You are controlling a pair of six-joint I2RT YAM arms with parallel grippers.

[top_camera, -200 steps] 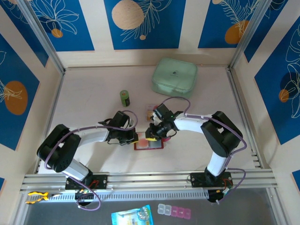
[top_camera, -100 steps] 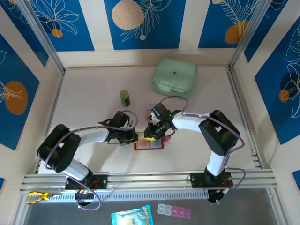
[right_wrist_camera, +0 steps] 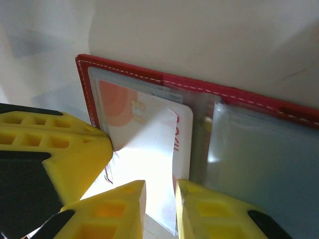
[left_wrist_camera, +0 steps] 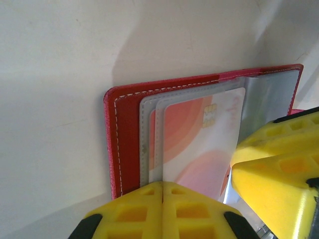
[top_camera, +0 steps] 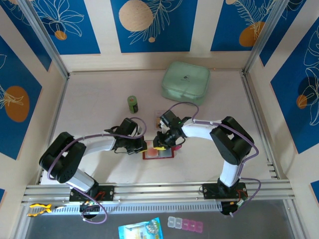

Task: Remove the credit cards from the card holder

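Just ahead of the two arm bases, the card holder [top_camera: 158, 154] lies open and flat on the tabletop [top_camera: 99, 114], red cover down and clear pockets up. The left jaws are nearly closed, their yellow fingers [left_wrist_camera: 124, 209] meeting at a seam right over the holder's near edge, most likely with that edge pinched between them. A credit card [left_wrist_camera: 194, 139], pale with orange circles and a gold chip, sits in the pocket just beyond them. The right jaws come in from the other side, narrowly apart, their fingers [right_wrist_camera: 209, 209] flanking a glare-white sheet. Whether that sheet is the card or a pocket flap, and whether it is pinched, I cannot tell. Farther back a small green bottle [top_camera: 132, 104] stands upright. Well beyond it, near the back wall, rests a mint-green case [top_camera: 185, 82].
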